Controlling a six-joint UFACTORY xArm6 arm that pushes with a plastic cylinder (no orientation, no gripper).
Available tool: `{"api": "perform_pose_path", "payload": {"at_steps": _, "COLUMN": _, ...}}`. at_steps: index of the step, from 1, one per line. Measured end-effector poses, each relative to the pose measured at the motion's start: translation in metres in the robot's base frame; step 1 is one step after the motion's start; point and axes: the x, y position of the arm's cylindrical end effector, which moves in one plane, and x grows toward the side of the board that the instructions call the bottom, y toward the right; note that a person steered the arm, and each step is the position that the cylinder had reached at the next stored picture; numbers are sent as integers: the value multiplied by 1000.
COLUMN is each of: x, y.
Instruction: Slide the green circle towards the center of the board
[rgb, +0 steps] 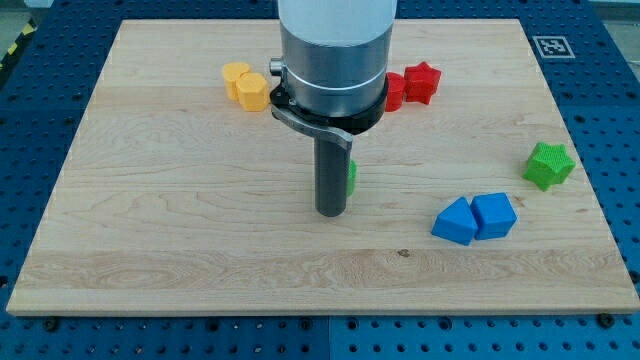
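The green circle (352, 174) is almost wholly hidden behind my rod near the middle of the board; only a thin green sliver shows at the rod's right edge. My tip (331, 211) rests on the board just below and to the left of that sliver, touching or very close to the block. The arm's wide grey body covers the board above it.
Two yellow blocks (245, 85) sit at the upper left. A red star (423, 80) and a partly hidden red block (393, 90) sit at the upper middle. A green star (549, 165) lies at the right edge. Two blue blocks (475, 218) lie at the lower right.
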Motion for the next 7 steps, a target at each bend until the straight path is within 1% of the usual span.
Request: {"api": "perform_pose_path", "payload": {"at_steps": 7, "x": -17, "y": 3}}
